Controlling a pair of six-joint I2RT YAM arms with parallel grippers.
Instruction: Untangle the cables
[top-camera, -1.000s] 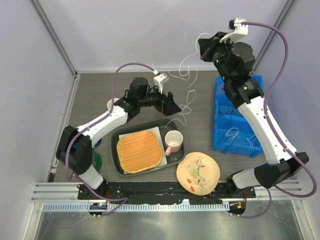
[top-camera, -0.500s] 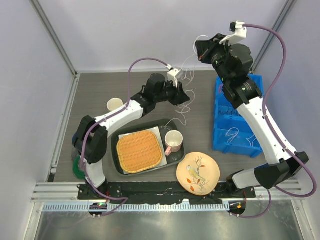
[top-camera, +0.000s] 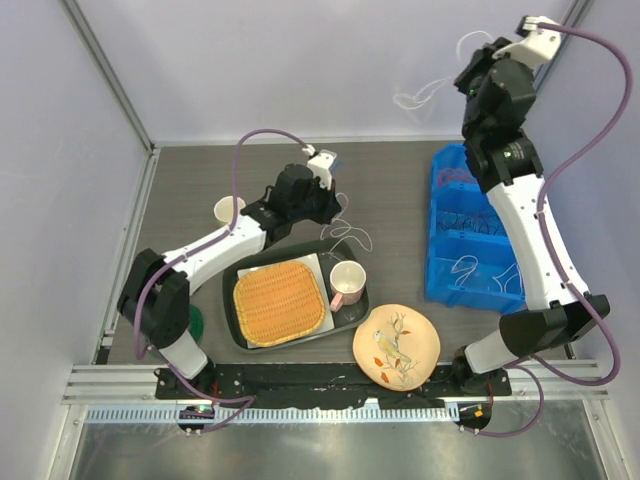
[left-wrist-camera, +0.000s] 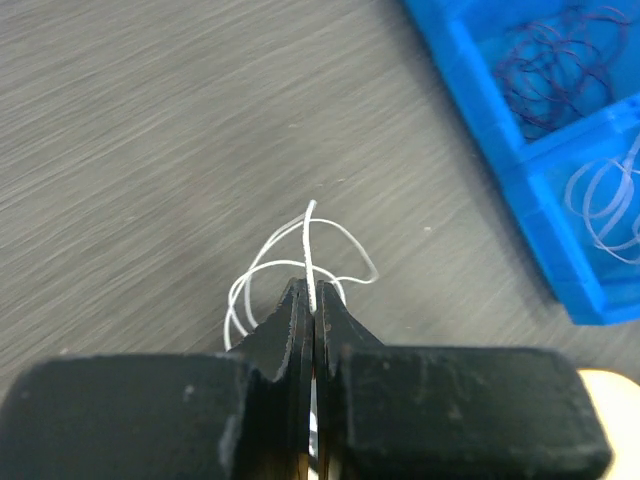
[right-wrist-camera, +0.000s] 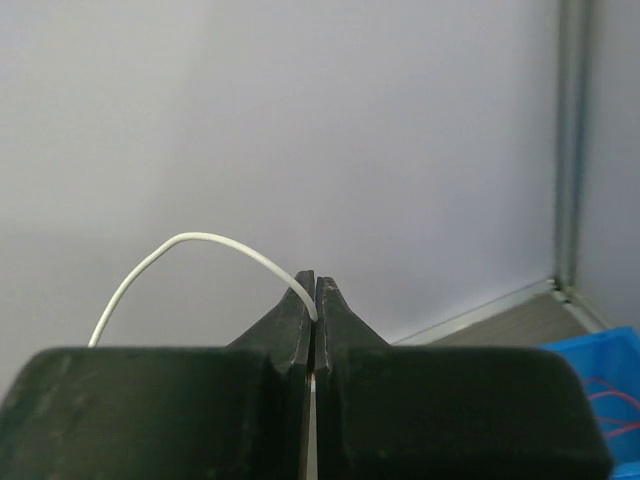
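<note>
Two white cables are pulled apart. One white cable (top-camera: 348, 235) hangs in loose loops over the table just beyond the tray. My left gripper (top-camera: 328, 207) is shut on it, and in the left wrist view the strand (left-wrist-camera: 308, 240) stands up between the closed jaws of that gripper (left-wrist-camera: 313, 292). Raised high against the back wall, my right gripper (top-camera: 465, 82) is shut on another white cable (top-camera: 420, 97). That cable (right-wrist-camera: 190, 241) arcs off to the left from the gripper's tips (right-wrist-camera: 315, 290). Dark purple (left-wrist-camera: 555, 55), white (left-wrist-camera: 608, 195) and red (top-camera: 455, 178) cables lie in the blue bin.
The blue compartment bin (top-camera: 438, 230) stands at the right. A dark tray (top-camera: 232, 335) holds a woven mat (top-camera: 278, 302) and a pink mug (top-camera: 347, 283). A bird-patterned plate (top-camera: 396, 346) lies at the front. A small cup (top-camera: 229, 210) and a green tape ring (top-camera: 194, 322) are at the left.
My left gripper went from open to shut on a white cable and drew back toward the tray. The right arm swung up and right, carrying its white cable clear.
</note>
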